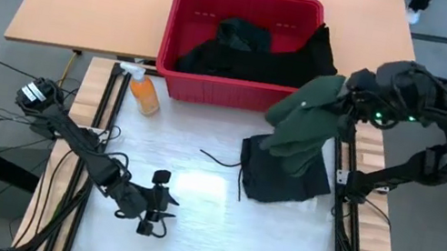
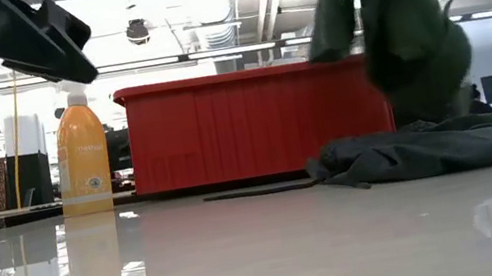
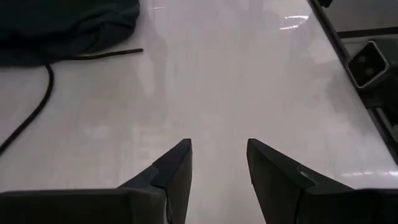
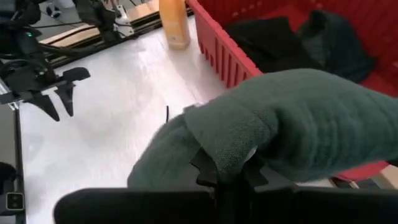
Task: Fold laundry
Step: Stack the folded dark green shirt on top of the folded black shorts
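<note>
The right gripper (image 4: 229, 171) is pinched tight on a dark green garment (image 1: 308, 117), holding it up over the table's right side, above a black drawstring piece (image 1: 284, 175) lying flat. More dark clothes (image 1: 237, 49) sit in the red basket (image 1: 179, 76) at the far edge. The left gripper (image 1: 155, 212) hovers near-left, fingers parted and holding nothing.

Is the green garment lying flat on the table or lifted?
Lifted: the right gripper, shut on the green garment, holds it hanging above the black garment.

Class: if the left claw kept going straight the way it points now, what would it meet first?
Probably bare table; the left claw is open with nothing between its fingers. The black garment and its drawstring lie off to one side.
</note>
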Controlling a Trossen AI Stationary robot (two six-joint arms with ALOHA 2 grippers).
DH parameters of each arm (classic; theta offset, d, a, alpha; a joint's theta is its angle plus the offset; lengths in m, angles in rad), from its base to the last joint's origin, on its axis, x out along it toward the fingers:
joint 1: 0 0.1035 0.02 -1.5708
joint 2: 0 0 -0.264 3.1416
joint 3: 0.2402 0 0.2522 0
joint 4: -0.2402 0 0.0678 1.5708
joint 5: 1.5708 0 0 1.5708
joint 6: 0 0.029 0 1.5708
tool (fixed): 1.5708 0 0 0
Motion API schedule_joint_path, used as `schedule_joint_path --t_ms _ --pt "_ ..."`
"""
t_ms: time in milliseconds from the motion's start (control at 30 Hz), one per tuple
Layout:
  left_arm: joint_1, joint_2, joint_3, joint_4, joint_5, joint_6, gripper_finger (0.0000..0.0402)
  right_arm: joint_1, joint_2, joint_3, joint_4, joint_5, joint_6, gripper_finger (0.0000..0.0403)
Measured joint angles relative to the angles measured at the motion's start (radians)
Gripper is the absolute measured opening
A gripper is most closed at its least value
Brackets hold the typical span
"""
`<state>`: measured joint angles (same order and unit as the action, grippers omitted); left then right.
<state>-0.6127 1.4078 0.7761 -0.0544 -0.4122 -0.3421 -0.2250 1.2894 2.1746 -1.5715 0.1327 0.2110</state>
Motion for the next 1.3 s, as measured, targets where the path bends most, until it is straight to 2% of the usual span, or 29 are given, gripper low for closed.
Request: schedule_joint_path --t_ms 167,367,500,633,733,867,1067,1167,1300 --pt "0.029 0.000 0.000 0.000 0.056 0.006 0.0144 -0.156 -0.004 0.000 0.000 -0.078 -0.085 0.0032" --pt "0.032 0.000 0.000 -0.002 0.060 0.006 0.0144 -0.354 -0.050 0.001 0.001 -0.108 -0.193 0.0032" --pt "0.037 0.000 0.000 -0.019 0.060 0.007 0.0144 -0.459 -0.098 0.001 0.000 -0.098 -0.283 0.0032" --pt "0.056 0.000 0.000 -0.034 0.065 -0.003 0.0144 -0.556 -0.150 -0.005 0.003 -0.025 -0.394 0.0032" --pt "0.079 0.000 0.000 -0.034 0.077 0.007 0.0144 -0.595 -0.185 -0.073 0.001 -0.026 -0.441 0.0032" --pt "0.123 0.001 0.000 -0.027 0.111 0.025 0.0144 -0.582 -0.215 -0.288 -0.004 -0.025 -0.469 0.0032" --pt "0.146 0.001 0.000 -0.008 0.149 0.018 0.0144 -0.429 -0.159 -0.695 0.009 0.034 -0.399 0.0032" --pt "0.146 0.001 0.000 -0.012 0.151 0.017 0.0144 -0.291 -0.090 -0.790 0.012 0.070 -0.369 0.0032" --pt "0.168 0.001 0.000 -0.011 0.150 0.017 0.0144 -0.133 0.038 -0.824 0.001 0.253 -0.344 0.0033"
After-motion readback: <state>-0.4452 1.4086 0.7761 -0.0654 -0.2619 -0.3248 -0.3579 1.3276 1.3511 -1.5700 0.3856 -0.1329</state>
